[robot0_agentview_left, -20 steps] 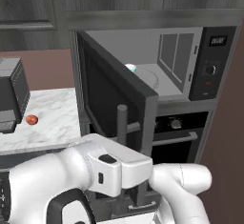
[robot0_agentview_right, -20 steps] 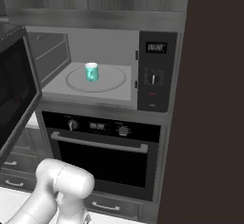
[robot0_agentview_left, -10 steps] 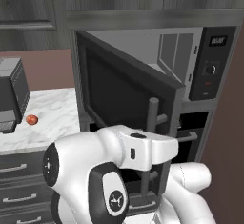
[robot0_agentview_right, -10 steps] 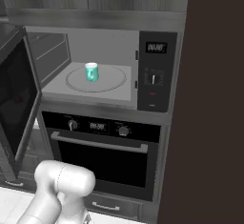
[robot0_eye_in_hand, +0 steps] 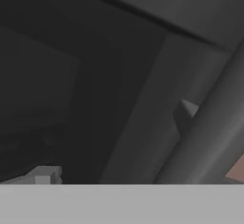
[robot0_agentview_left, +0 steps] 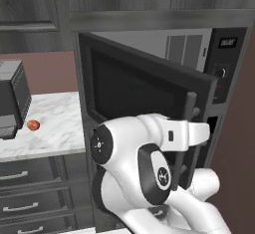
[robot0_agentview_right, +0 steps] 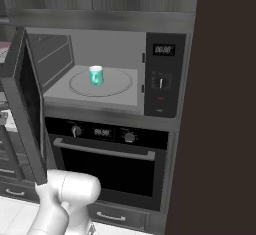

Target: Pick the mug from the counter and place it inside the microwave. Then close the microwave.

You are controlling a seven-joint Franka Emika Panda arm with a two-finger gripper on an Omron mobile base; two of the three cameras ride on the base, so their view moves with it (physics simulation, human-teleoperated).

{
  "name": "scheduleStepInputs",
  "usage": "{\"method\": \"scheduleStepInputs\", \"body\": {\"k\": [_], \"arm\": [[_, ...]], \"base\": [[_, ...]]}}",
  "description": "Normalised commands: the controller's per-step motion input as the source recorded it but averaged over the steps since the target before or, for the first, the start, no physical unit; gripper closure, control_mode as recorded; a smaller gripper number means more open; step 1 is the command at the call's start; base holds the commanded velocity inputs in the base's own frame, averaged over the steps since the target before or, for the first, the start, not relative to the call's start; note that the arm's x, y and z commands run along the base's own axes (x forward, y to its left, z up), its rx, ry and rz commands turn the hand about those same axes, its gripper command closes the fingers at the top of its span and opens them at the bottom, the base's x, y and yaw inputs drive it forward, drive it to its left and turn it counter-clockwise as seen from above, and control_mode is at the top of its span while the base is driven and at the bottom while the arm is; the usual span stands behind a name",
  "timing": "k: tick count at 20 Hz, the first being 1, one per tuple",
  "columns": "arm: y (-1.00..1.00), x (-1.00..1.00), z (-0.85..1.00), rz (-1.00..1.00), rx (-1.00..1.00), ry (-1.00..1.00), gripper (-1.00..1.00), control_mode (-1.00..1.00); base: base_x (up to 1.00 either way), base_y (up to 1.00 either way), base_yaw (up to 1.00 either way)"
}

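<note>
Mug (robot0_agentview_right: 95, 75) upright on the turntable (robot0_agentview_right: 115, 85) inside the microwave (robot0_agentview_right: 160, 74), left of its control panel. Microwave door (robot0_agentview_left: 144, 91) half open. Tool jaws spread wide, empty, close to the door's bar handle (robot0_eye_in_hand: 209, 127).

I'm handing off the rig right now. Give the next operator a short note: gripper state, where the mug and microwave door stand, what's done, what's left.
Gripper: open, holding nothing; the hand view looks close along the dark microwave door by its vertical bar handle.
Mug: upright on the turntable inside the microwave.
Done: mug is off the counter and placed inside.
Left: the door stands partly open; push it fully shut. The arm sits just in front of the door, so pushing from here looks feasible.
</note>
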Motion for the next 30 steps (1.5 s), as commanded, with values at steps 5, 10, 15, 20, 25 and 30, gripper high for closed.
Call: {"method": "scheduleStepInputs", "body": {"k": [5,10,15,20,25,30], "arm": [[-0.54,0.59,0.0,0.11,0.0,0.01,-1.0,-1.0],[-0.53,0.56,0.0,0.1,0.0,0.03,-1.0,-1.0],[-0.52,0.57,0.0,0.1,0.0,0.06,-1.0,-1.0],[-0.54,0.58,0.02,0.1,0.0,0.06,-1.0,-1.0],[-0.42,0.45,0.01,0.08,0.0,0.01,-1.0,-1.0],[-0.27,0.46,0.0,0.02,0.0,0.0,-1.0,-1.0]], "base": [[0.0,0.0,0.0],[0.0,0.0,0.0],[0.0,0.0,0.0],[0.0,0.0,0.0],[0.0,0.0,0.0],[0.0,0.0,0.0]]}}
